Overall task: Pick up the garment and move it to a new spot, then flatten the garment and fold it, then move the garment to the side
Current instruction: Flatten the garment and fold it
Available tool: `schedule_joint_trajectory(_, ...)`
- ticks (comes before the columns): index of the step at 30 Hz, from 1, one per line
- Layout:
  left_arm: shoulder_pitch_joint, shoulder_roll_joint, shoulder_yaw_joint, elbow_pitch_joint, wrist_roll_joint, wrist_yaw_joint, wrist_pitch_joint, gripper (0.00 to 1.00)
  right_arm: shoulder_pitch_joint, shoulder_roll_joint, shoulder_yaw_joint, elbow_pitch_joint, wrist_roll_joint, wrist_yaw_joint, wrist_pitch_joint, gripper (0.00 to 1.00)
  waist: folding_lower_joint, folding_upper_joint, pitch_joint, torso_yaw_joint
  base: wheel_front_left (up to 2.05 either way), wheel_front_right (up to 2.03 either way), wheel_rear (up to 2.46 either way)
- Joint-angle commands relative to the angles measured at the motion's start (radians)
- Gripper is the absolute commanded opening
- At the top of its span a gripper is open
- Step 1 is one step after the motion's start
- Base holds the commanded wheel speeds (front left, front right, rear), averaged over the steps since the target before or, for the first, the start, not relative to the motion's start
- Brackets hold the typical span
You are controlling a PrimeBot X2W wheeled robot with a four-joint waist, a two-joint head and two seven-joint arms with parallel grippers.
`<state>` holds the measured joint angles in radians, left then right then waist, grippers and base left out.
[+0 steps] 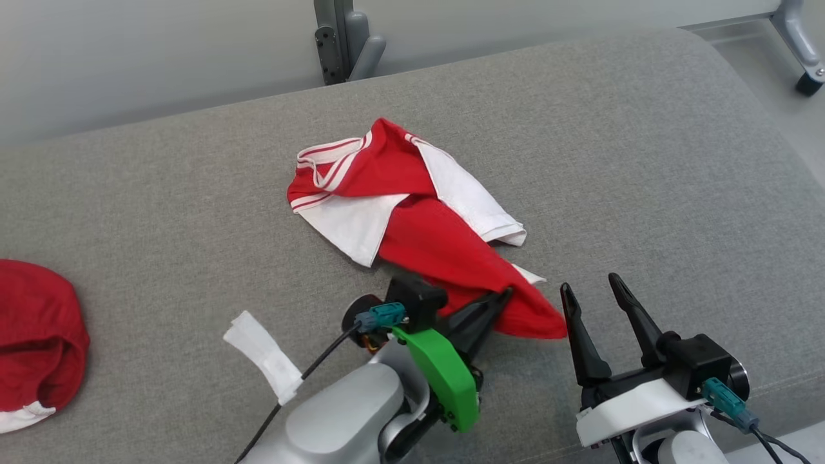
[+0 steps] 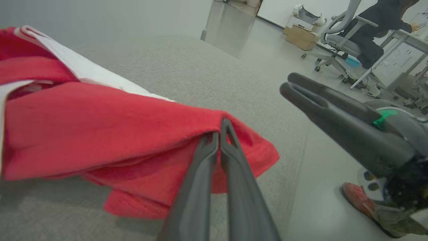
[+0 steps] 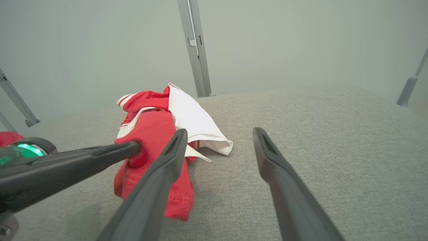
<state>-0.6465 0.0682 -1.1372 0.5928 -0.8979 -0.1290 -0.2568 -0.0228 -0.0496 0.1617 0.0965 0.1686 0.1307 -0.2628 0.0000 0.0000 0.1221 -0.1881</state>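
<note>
The red-and-white garment (image 1: pixel 419 212) lies crumpled in the middle of the grey padded surface (image 1: pixel 612 129). The left gripper (image 1: pixel 504 295) is pinched tight on its near red corner. The right gripper (image 1: pixel 591 283) stands spread wide just beside that corner, holding nothing.

Garment (image 1: pixel 412 212): middle of the padded surface (image 1: pixel 644 161).
Left gripper (image 1: pixel 504 298): at garment's near right corner.
Right gripper (image 1: pixel 590 282): just right of that corner, apart.
Second cloth (image 1: pixel 38 335): left edge, well apart.
Strip (image 1: pixel 264 354): near left of garment.
Post (image 1: pixel 341 38): behind far edge.
</note>
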Motion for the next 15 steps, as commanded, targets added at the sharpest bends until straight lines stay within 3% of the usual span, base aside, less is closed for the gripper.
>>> schedule_joint_trajectory(1, -0.019, -0.007, -0.012, -0.02, -0.024, -0.003, -0.006, 0.0, 0.012, -0.002, 0.003, 0.002, 0.004, 0.0, -0.004, 1.0, 0.0, 0.0, -0.012, -0.004, 0.0, 0.0, 0.0)
schedule_joint_trajectory(8, -0.025, -0.018, -0.031, -0.235, -0.119, -0.003, -0.007, 0.0, 0.003, -0.002, 0.034, 0.006, 0.013, 0.0, -0.004, 1.0, 0.0, 0.0, -0.01, -0.045, 0.0, 0.0, 0.0)
schedule_joint_trajectory(9, -0.006, -0.015, -0.029, -0.253, -0.161, -0.003, -0.008, 0.37, 0.001, -0.003, 0.034, 0.007, 0.015, 0.0, -0.004, 1.0, 0.0, 0.0, -0.008, -0.053, 0.0, 0.0, 0.0)
schedule_joint_trajectory(10, 0.006, -0.012, -0.059, -0.257, -0.202, -0.003, -0.006, 1.0, -0.001, -0.002, 0.033, 0.008, 0.015, 0.0, -0.004, 1.0, 0.0, 0.0, -0.006, -0.06, 0.0, 0.0, 0.0)
schedule_joint_trajectory(15, -0.037, -0.014, -0.127, -0.255, -0.285, 0.012, -0.008, 1.0, -0.004, -0.002, -0.023, -0.007, 0.032, 0.0, -0.004, 1.0, 0.0, 0.0, 0.017, -0.074, 0.0, 0.0, 0.0)
